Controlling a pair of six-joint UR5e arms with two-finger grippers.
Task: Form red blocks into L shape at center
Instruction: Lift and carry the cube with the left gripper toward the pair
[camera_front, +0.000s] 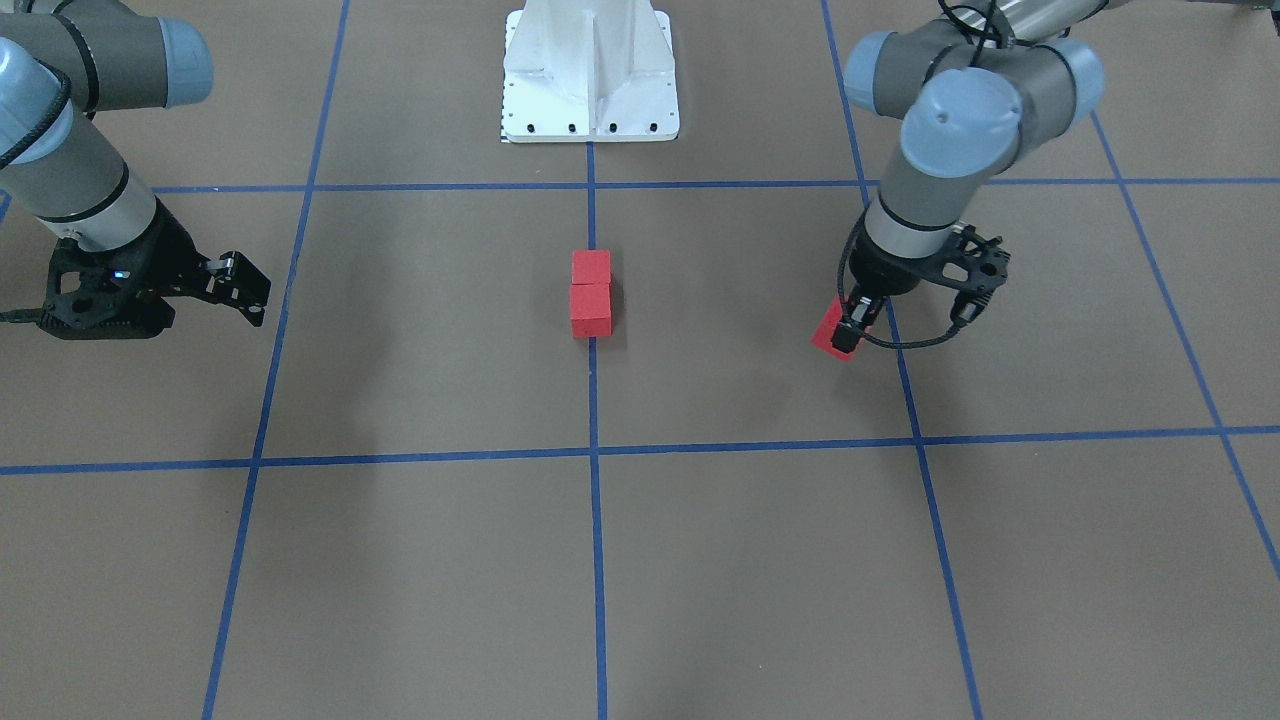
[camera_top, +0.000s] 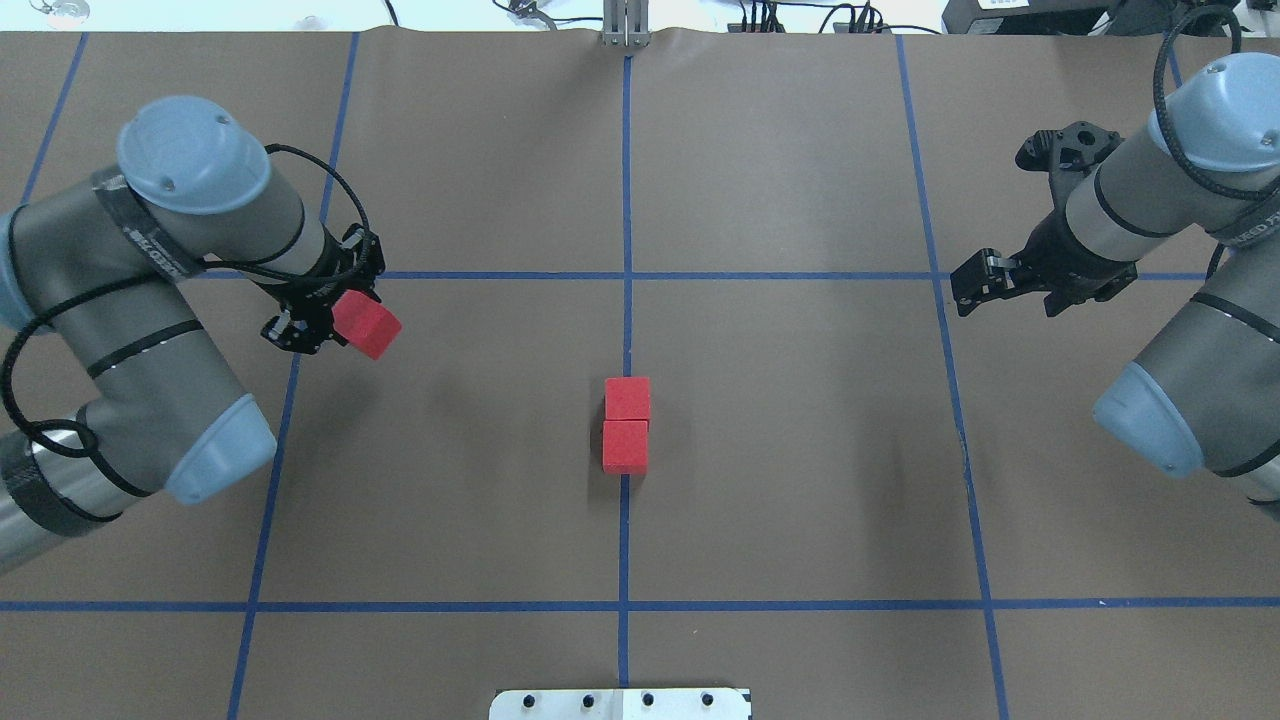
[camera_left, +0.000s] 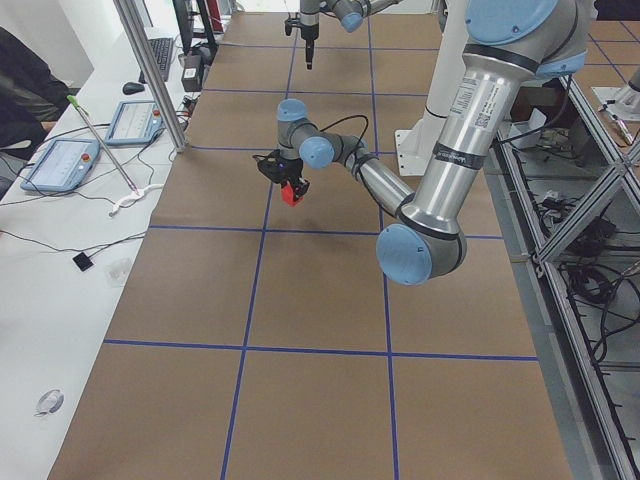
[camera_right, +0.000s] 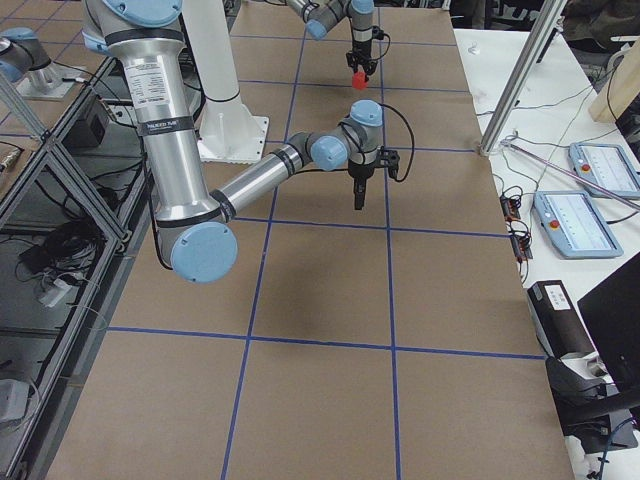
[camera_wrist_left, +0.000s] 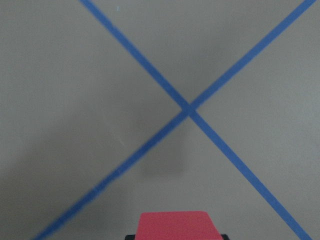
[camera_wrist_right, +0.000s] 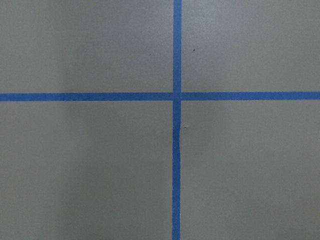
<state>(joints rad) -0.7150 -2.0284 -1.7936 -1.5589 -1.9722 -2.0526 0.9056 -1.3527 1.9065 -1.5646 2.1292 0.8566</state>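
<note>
The red blocks (camera_top: 627, 420) are in two places. Furthest left of the centre tape line (camera_top: 626, 180), the held block (camera_top: 368, 327) hangs above the table (camera_top: 800, 480) in the left tool (camera_top: 348, 323), which is pinched onto two of its opposite sides. The left wrist view shows only its top edge, above a tape crossing.

The other two blocks lie on the line itself, touching face to face in a short row along it. The long leg of the L looks done and only the foot is missing.

The cubes appear light, stiff and matte, so a flat-face pinch should not slip. From overhead the held block sits skewed to the line, so it likely needs squaring first. The pair itself is the obstacle: being so light, it would slide at a nudge. The fingers are best kept off the face that must meet the end block.

Well right of the line, the right tool (camera_top: 975, 285) hovers over another tape crossing, carrying nothing. Whether its fingers are spread or together cannot be told from these angles.
</note>
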